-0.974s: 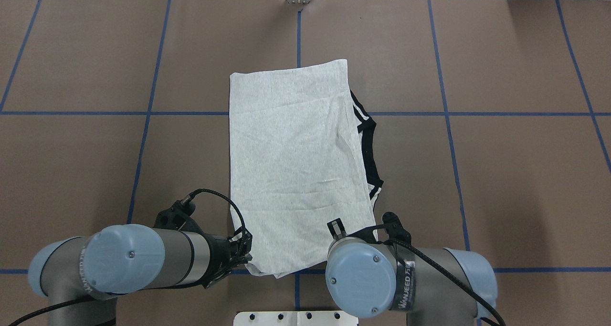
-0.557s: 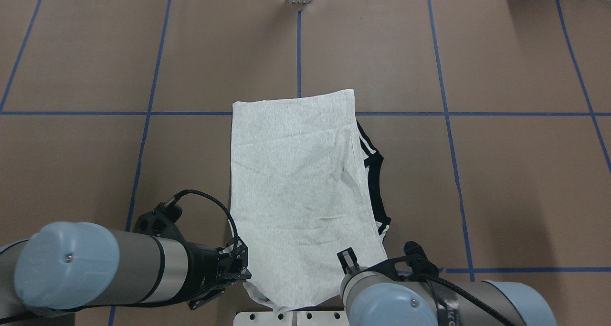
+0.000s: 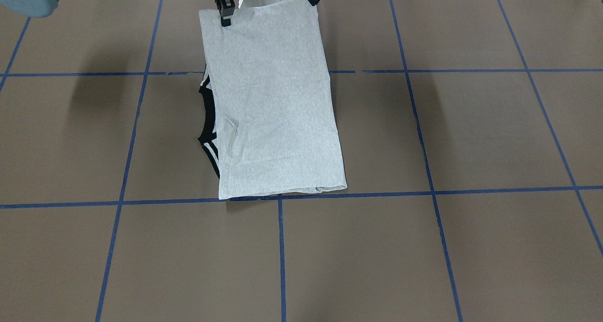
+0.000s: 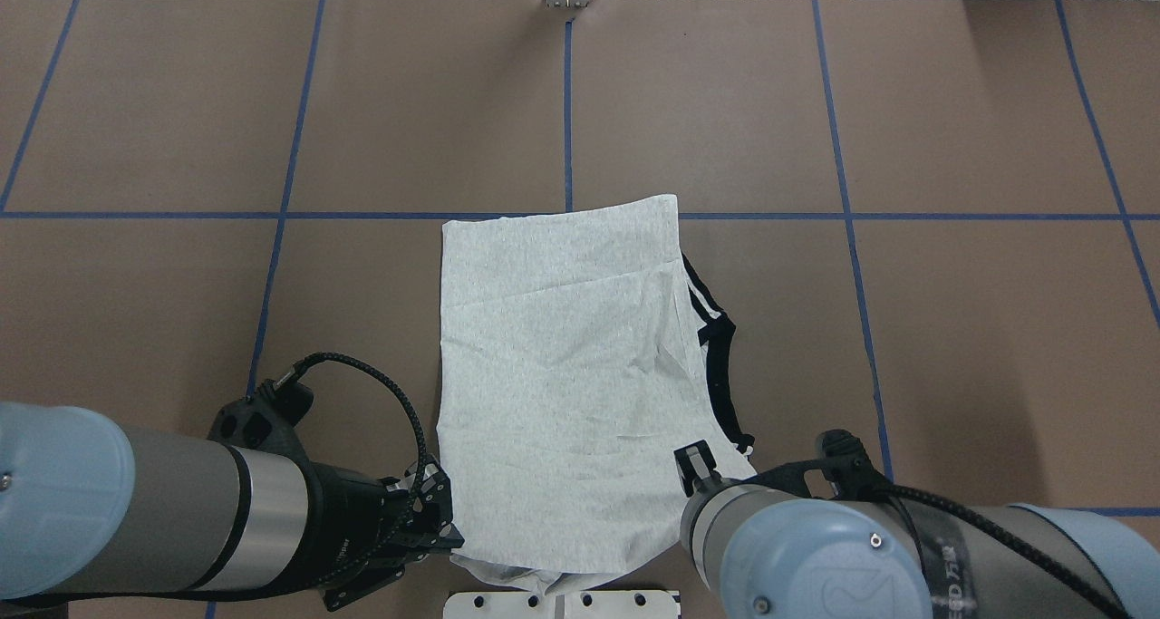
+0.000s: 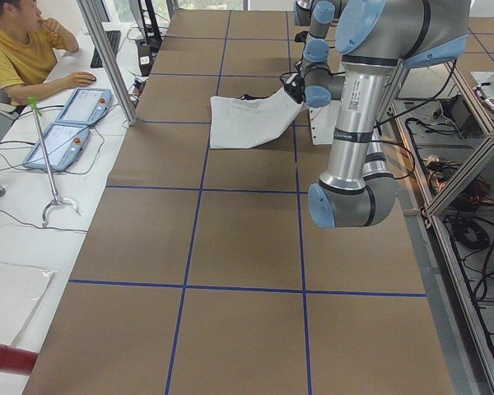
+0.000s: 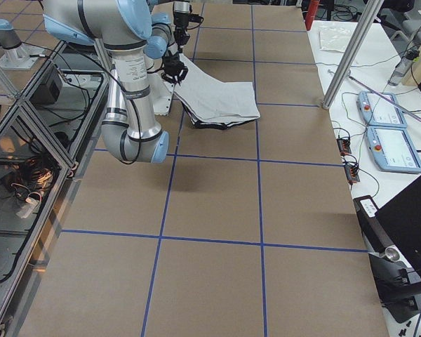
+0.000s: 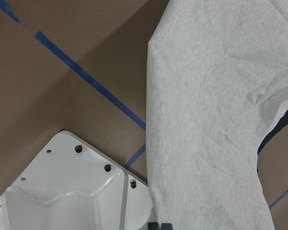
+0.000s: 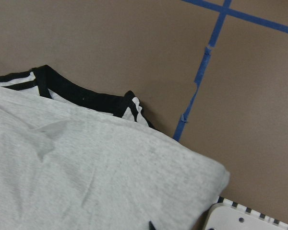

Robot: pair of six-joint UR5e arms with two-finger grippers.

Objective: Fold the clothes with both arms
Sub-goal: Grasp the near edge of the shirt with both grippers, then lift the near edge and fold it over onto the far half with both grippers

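The T-shirt (image 4: pixel 562 374) is soft heather-grey knit, folded into a long, narrow rectangle with shallow creases across its upper layer. A curved band of black-and-white striped trim (image 4: pixel 716 365) peeks out from under its edge on the robot's right. Its long axis runs from the robot towards the far side of the table (image 4: pixel 952 329), tilted slightly off the grid of blue tape lines (image 4: pixel 181 215) on the matte brown surface.

The shirt's far, straight end lies flat, level with a crosswise tape line near the middle of the table. Its near end is raised off the surface and hangs over the white bolted base plate (image 4: pixel 480 604).

The left gripper (image 4: pixel 446 530) has its black fingers pinched together on the near left corner of the cloth. The right gripper (image 4: pixel 693 460) is likewise clamped on the near right corner. The near edge stretches between the two grippers.
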